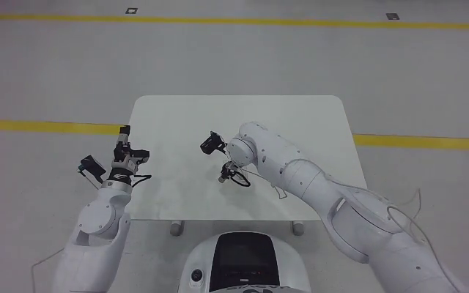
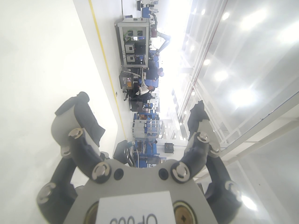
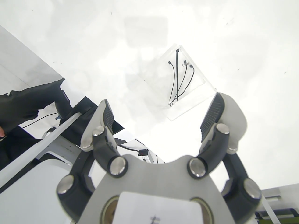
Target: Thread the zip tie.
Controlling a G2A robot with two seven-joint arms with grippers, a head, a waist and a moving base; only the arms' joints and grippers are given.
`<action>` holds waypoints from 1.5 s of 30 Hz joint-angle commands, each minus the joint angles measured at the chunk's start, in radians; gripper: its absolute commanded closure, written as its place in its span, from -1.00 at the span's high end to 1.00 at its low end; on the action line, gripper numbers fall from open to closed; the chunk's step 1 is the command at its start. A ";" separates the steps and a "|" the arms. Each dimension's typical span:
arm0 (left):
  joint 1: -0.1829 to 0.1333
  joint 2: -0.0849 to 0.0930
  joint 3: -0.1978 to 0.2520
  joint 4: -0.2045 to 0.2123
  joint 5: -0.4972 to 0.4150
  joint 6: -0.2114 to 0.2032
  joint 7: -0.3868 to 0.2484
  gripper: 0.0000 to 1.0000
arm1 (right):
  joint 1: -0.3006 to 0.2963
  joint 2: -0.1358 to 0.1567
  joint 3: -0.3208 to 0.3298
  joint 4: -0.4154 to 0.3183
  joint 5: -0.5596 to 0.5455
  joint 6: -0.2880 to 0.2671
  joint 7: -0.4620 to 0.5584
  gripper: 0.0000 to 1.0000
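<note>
From above, my left gripper [image 1: 132,144] sits at the left edge of the white table [image 1: 242,117], my right gripper [image 1: 229,174] over its middle. Left wrist camera: fingers spread, empty, aimed off across the room, out of the way, I judge. Right wrist camera: fingers spread, empty, facing four black zip ties [image 3: 177,80] lying in a clear tray [image 3: 193,99] just beyond, seemingly lined up to pick one

An industrial lab hall was shown. Yellow lines [image 1: 220,20] were painted on its floor [image 1: 220,62], and equipment racks [image 2: 133,45] were placed under ceiling lights [image 2: 253,18].
</note>
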 commanded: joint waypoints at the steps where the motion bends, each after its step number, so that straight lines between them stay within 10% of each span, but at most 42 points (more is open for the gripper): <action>1: 0.000 0.000 0.000 0.000 0.000 0.000 0.000 1.00 | 0.000 0.000 0.000 0.000 0.000 0.000 0.000 1.00; 19: 0.000 0.000 0.000 0.000 0.000 0.000 0.000 1.00 | -0.026 -0.019 -0.020 -0.021 -0.111 0.061 0.009 1.00; 40: 0.000 0.000 0.000 0.000 0.000 0.000 0.000 1.00 | -0.026 -0.038 -0.005 0.024 -0.125 0.009 -0.025 0.98; 43: 0.000 0.000 0.000 0.000 0.000 0.000 0.000 1.00 | -0.022 -0.044 -0.001 0.036 -0.128 0.003 -0.026 -0.04; 45: 0.000 0.000 0.000 0.000 0.000 0.000 0.000 1.00 | -0.021 -0.049 0.002 0.044 -0.131 -0.002 -0.027 -0.14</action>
